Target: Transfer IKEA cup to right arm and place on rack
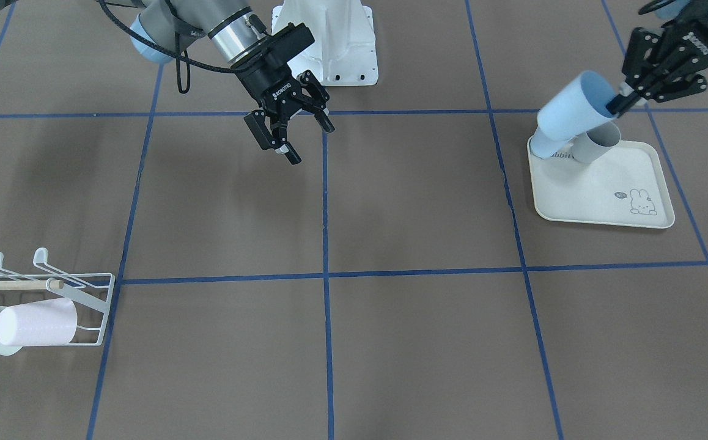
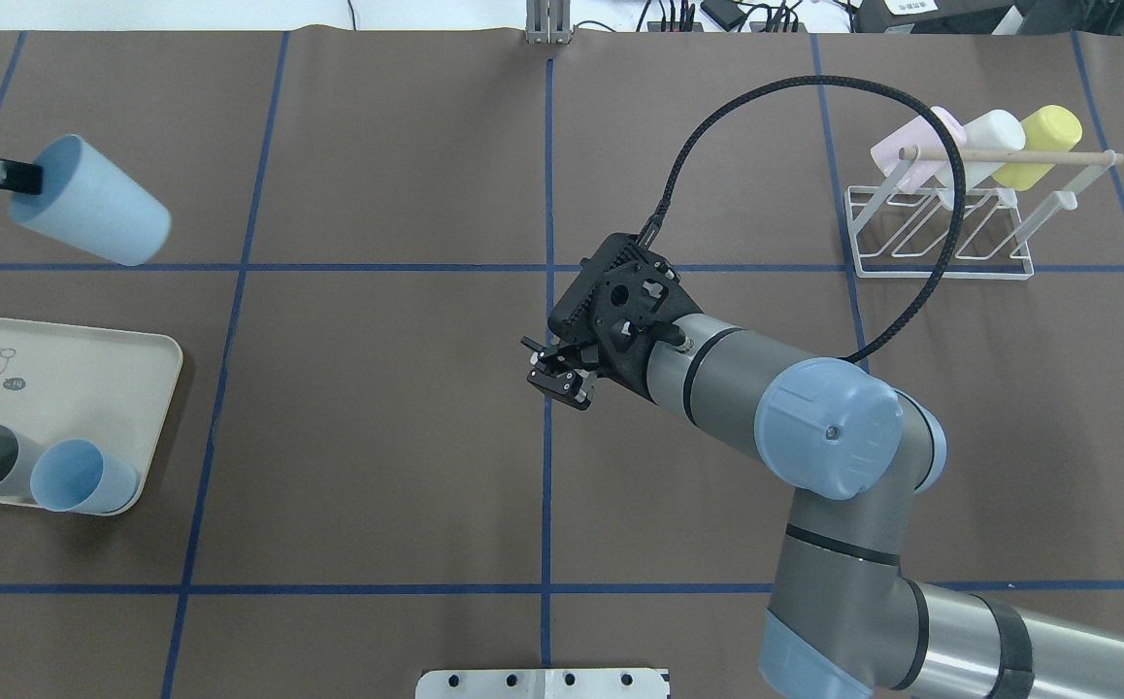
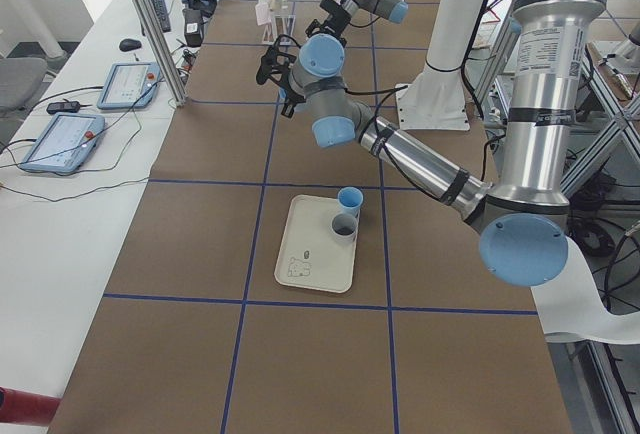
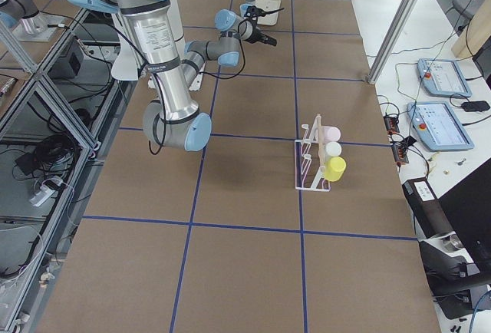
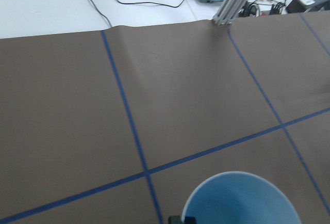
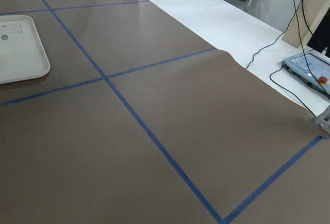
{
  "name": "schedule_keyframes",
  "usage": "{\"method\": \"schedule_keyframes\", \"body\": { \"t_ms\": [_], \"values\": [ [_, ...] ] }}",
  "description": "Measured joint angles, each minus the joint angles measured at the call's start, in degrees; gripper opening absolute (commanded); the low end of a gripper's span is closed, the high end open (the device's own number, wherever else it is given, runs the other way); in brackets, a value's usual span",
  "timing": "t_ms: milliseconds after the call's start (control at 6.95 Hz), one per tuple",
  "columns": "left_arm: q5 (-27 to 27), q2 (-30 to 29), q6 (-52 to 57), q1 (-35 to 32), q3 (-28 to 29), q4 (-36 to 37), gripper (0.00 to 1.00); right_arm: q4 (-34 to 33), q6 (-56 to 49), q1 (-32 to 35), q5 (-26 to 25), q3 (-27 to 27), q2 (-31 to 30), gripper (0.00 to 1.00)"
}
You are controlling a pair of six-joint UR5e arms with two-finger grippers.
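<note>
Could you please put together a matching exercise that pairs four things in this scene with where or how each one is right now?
Column one:
1. grey cup
2. pink cup
3. right gripper
4. left gripper

Column two:
A. open and empty, above the middle of the table
B. upright on the rabbit-print tray
C. lying on the white wire rack
D. shut on the rim of a light-blue cup, held up in the air

Pairs: 1-B, 2-C, 3-A, 4-D
</note>
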Motion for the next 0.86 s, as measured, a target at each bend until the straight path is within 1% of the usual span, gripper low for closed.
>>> {"method": "schedule_keyframes", "body": {
  "t_ms": [144,288,431,575,719,863],
  "values": [
    [0.53,-3.33,-5.24,3.34,-0.34,0.02,0.00,0.20,-0.36,1.21,-0.03,-0.20,0.74,0.95],
    [1.71,-5.19,-8.04,6.12,-0.47,0.01,0.00,0.12,-0.56,3.21,-0.08,-0.74,1.17,0.95],
    [2.86,-6.07,-9.16,8.16,-0.54,-0.03,0.00,0.03,-1.14,6.63,-0.10,-1.65,1.27,0.97],
    [3.38,-6.53,-9.50,9.25,-0.58,-0.05,0.00,0.13,-2.58,10.03,-0.01,-2.28,1.33,0.94],
    [3.57,-6.75,-9.60,9.81,-0.61,-0.06,0.00,0.37,-4.51,12.71,2.11,-2.70,1.72,0.91],
    [3.62,-6.90,-9.63,10.03,-0.61,-0.06,0.00,0.46,-5.81,15.05,9.04,-3.33,2.75,0.89]
  ]
}}
